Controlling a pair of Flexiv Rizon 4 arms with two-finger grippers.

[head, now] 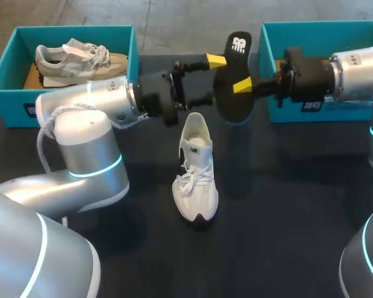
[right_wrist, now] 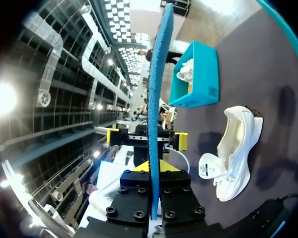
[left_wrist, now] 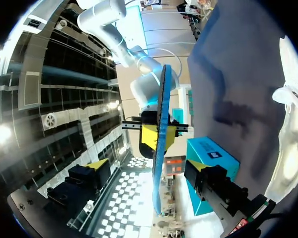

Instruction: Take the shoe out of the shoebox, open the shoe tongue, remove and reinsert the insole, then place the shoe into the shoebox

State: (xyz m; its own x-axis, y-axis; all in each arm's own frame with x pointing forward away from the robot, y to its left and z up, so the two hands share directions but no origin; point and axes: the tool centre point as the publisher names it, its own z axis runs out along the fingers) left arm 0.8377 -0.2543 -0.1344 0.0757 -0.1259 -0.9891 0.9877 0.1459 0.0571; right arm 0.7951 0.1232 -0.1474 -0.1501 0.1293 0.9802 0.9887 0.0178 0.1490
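Sitting in the left shoebox (head: 12,93), a teal cardboard box with no lid on, is a beige-and-grey sneaker (head: 81,61) lying on its side with its laces loose. The right shoebox (head: 348,112) is the same teal card. Its inside is mostly hidden behind the right arm (head: 354,68), so I cannot tell what it holds.

The white shoe (head: 196,167) is in neither box. It stands on its sole on the dark matte bench (head: 286,217), in front of the gap between the boxes, toe toward the robot. It has a soft-looking white upper, white laces and a dark patch under the toe.

The insole (head: 233,93) is thin and flat, with a black top face carrying white print and a blue edge. It is held in the air just behind the shoe's heel. The right jaws are clamped on it, one yellow tip pressed to each face. The left jaws are spread wide with a tip on either side of the insole, neither touching it.
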